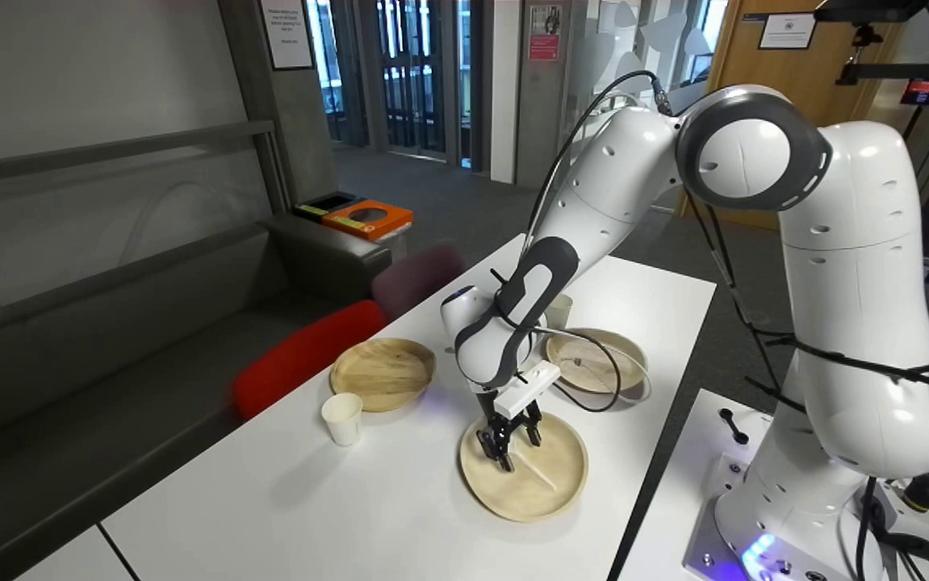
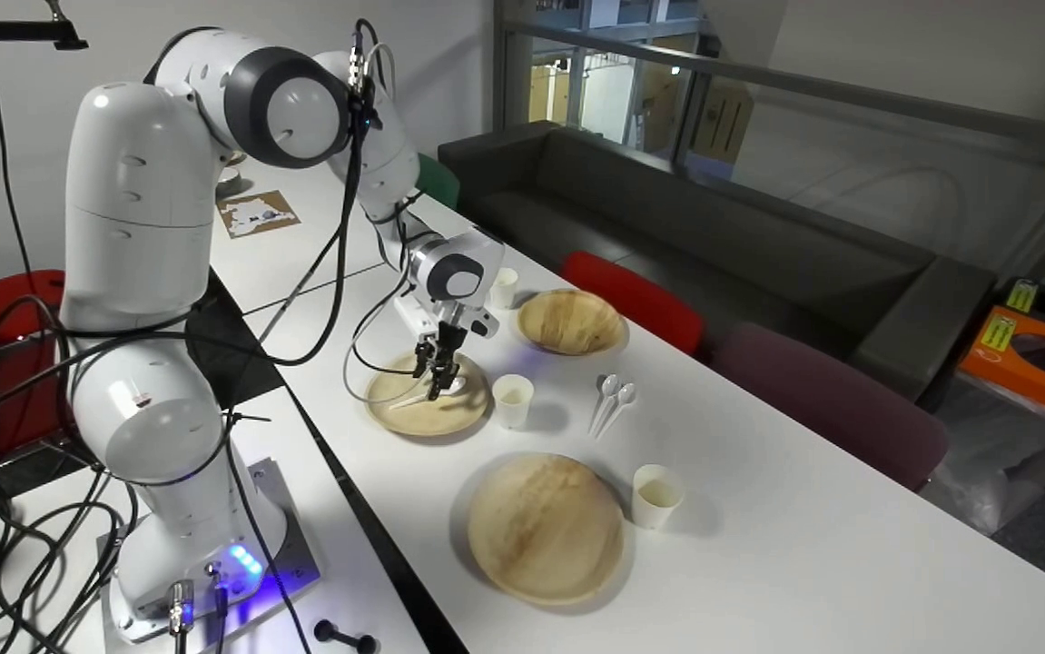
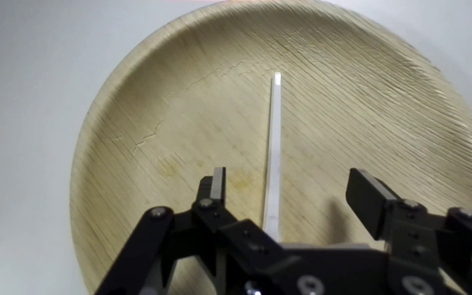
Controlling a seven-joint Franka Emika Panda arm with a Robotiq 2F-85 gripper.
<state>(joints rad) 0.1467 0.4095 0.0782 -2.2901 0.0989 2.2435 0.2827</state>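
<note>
My gripper (image 3: 288, 186) is open over a round wooden plate (image 3: 137, 82) in the wrist view. A white spoon lies in the plate, and its thin handle (image 3: 274, 151) runs between the two apart fingers. Its bowl end is hidden behind the gripper in the wrist view. In an exterior view, the spoon's bowl (image 2: 455, 386) shows beside the gripper (image 2: 427, 381), over the plate (image 2: 427, 425). In an exterior view, the gripper (image 1: 520, 452) is low over the plate (image 1: 525, 500), with the handle (image 1: 537, 470) extending from beneath it. The fingers hold nothing.
A cup (image 2: 513, 401) stands close beside the spoon's plate. Loose spoons (image 2: 611, 404) lie on the table. A wooden plate (image 2: 547, 529) with a cup (image 2: 656, 497) and another plate (image 2: 570, 322) with a cup (image 2: 504, 288) stand apart. Chairs (image 2: 635, 298) and a sofa line the far side.
</note>
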